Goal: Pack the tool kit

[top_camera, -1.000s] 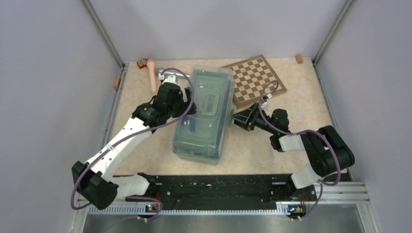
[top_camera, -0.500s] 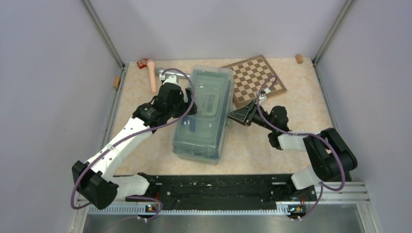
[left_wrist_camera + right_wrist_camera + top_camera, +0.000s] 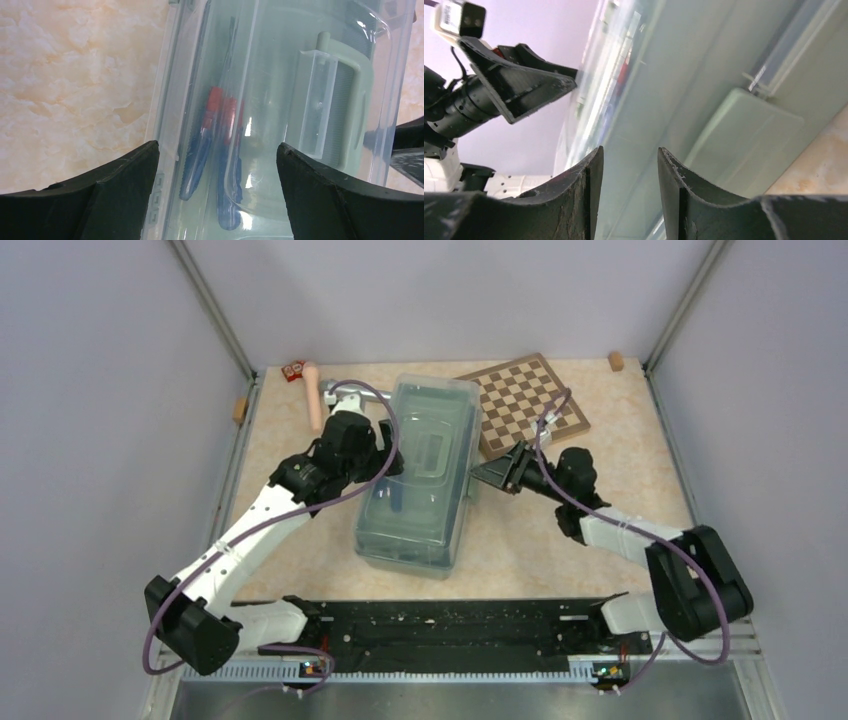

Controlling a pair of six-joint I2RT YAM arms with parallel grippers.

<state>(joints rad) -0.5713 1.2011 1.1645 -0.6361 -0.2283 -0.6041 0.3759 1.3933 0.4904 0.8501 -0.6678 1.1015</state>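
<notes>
At the far left of the table we see a pale (image 3: 312, 398), round-ended rod pointing away from us, well clear of the work. Just right of it, our left gripper (image 3: 217, 147) hovers over the left half of the toolbox (image 3: 420, 480) with its jaws spread wide and nothing between them. The sage-green toolbox sits mid-table with its translucent lid (image 3: 280, 60) on. Through the lid we make out two blue-and-red screwdrivers (image 3: 205, 135) lying side by side inside, and the lid's handle (image 3: 350, 110) beside them. Our right gripper (image 3: 630, 150) is pressed up against the toolbox's right wall, close to a green latch (image 3: 744, 135). Its fingers (image 3: 574, 200) are only a narrow gap apart, and we cannot tell whether they pinch anything. Beyond it, a chessboard (image 3: 530, 400) lies with one corner touching the toolbox.
</notes>
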